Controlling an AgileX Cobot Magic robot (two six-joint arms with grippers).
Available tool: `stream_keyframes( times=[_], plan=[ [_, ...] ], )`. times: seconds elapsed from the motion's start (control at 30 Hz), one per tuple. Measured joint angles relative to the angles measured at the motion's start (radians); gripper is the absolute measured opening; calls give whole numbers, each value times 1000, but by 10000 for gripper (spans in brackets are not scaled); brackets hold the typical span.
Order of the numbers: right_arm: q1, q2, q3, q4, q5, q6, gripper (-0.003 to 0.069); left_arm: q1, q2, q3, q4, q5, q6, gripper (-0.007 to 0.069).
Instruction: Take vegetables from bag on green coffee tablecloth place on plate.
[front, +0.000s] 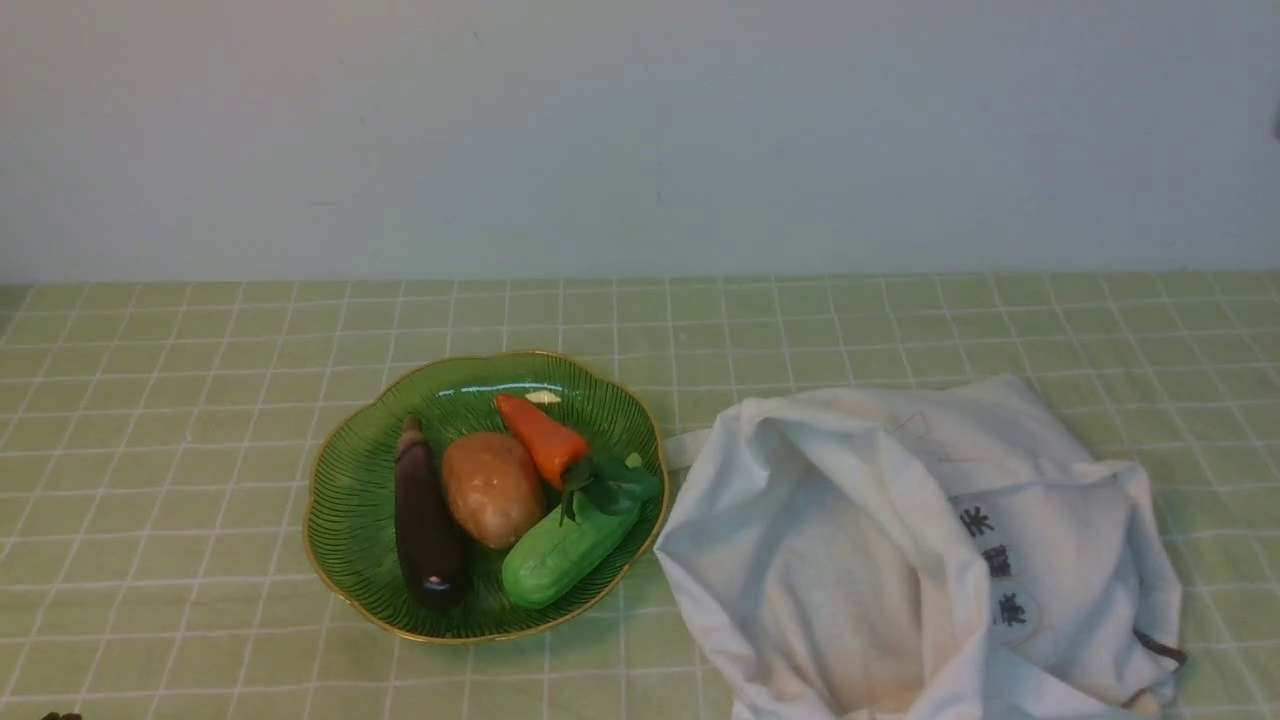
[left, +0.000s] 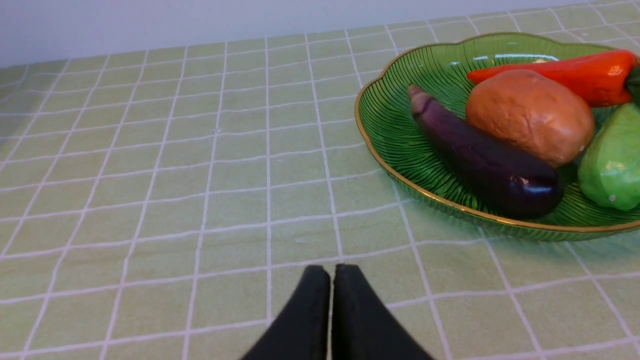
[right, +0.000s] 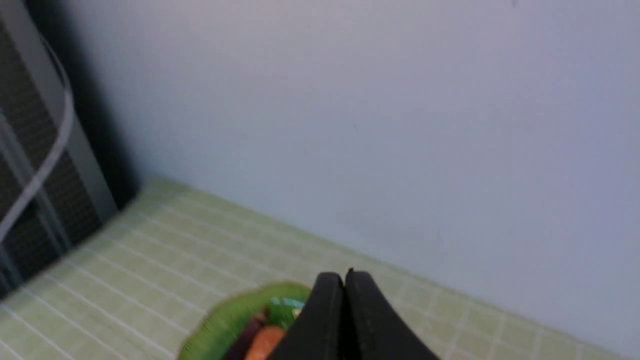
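Black left hand, closed and empty, hovers over the pale green white-gridded tablecloth; slim glossy dark purple eggplant lies at the left of the ribbed, gold-rimmed green plate, long axis near-to-far, stem end pointing away; soft white cloth bag slumps just beside; black right hand closed, empty; task looks done.

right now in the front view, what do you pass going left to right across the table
plate left rim → eggplant → potato → cucumber → bag. The red chili pepper is left out, since it spans both potato and cucumber.
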Motion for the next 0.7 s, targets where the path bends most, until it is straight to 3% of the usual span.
stream_keyframes(
  times=[0.07, 0.17, 0.5, 0.7],
  plan=[
    [0, -170, 132, -11, -115, 37, -17, 0, 0, 0, 0, 0, 0, -5],
    [0, -285, 207, -21, -152, 59, -17, 0, 0, 0, 0, 0, 0, -5],
    [0, -595, 410, 30, -155, 105, -17, 0, 0, 0, 0, 0, 0, -5],
    [0, -611, 428, 54, -147, 104, -17, 0, 0, 0, 0, 0, 0, -5]
  ],
)
